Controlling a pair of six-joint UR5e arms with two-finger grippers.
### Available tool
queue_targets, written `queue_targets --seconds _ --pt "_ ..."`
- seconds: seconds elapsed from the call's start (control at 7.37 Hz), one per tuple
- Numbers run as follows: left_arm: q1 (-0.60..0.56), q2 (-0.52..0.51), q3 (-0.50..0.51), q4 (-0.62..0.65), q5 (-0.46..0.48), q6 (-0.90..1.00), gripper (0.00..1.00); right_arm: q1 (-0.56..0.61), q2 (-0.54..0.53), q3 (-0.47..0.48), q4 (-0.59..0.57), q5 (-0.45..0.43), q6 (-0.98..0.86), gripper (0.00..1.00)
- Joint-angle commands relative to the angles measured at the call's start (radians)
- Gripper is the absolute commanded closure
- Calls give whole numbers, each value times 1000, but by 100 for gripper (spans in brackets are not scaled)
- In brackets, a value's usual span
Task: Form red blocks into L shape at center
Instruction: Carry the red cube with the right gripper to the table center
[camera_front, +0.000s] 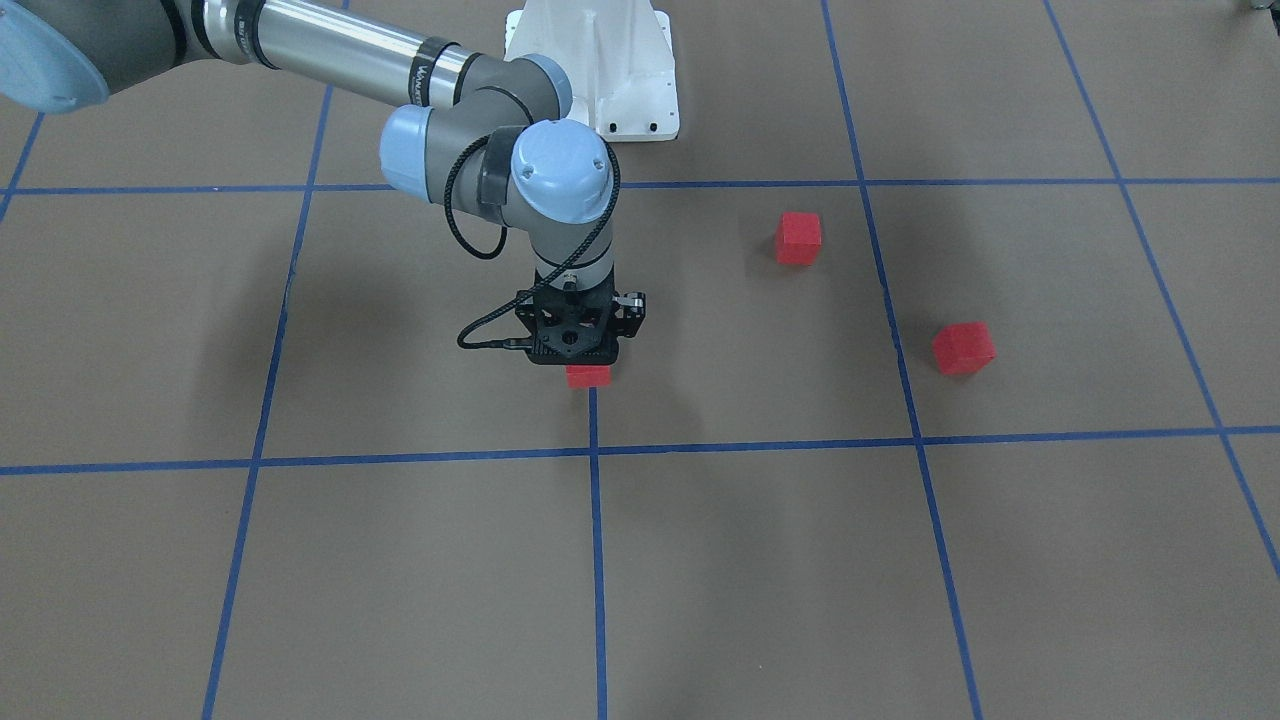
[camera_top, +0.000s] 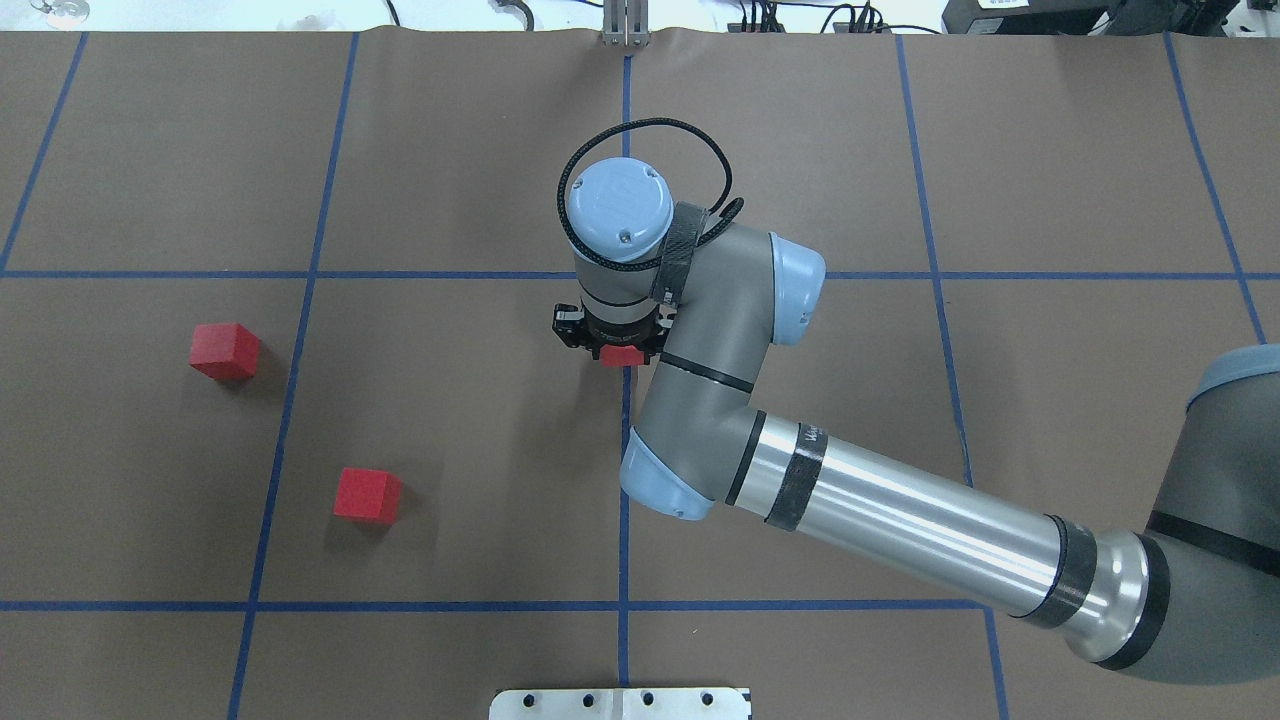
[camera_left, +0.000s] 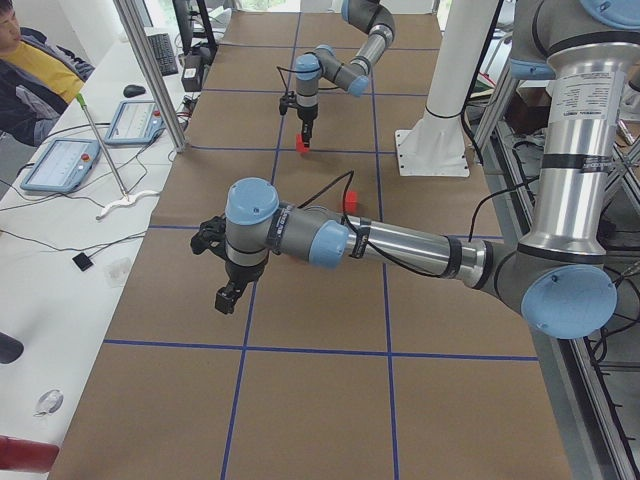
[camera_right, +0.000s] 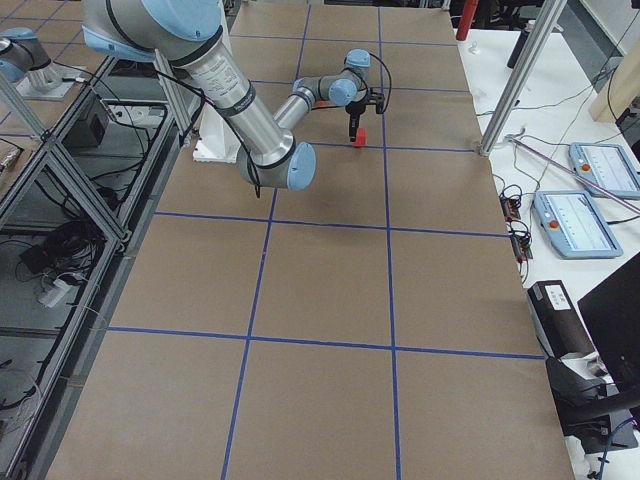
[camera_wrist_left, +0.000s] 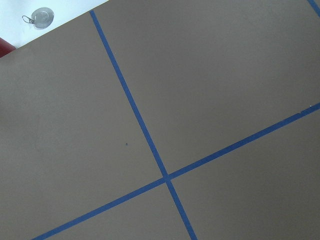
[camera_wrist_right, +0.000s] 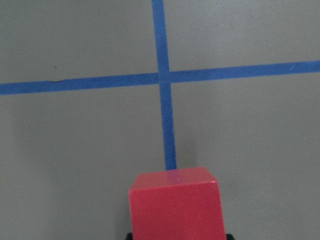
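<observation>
One red block is clamped in the right pincer, at the middle tape line of the table. To this pincer's left lies the second red block, nearer the robot base. Further left, level with the pincer, lies the third red block. Both are loose and apart. The left pincer hangs well apart; cannot tell whether it is open or closed.

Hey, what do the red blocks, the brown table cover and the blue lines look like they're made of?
Red blocks: matte faces, crisp edges, no glare; painted wood or foam, unclear which. Brown table cover: dull kraft-like paper, edge visible at the far side. Blue lines: probably thin tape.
</observation>
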Motion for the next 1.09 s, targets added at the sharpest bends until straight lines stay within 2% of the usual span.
queue_targets --seconds 0.0,0.95 --pt "0 0 0 0 0 0 0 -5 -4 -3 0 -8 -4 92" --pt "0 0 0 0 0 0 0 -14 -9 -3 0 -30 -3 50"
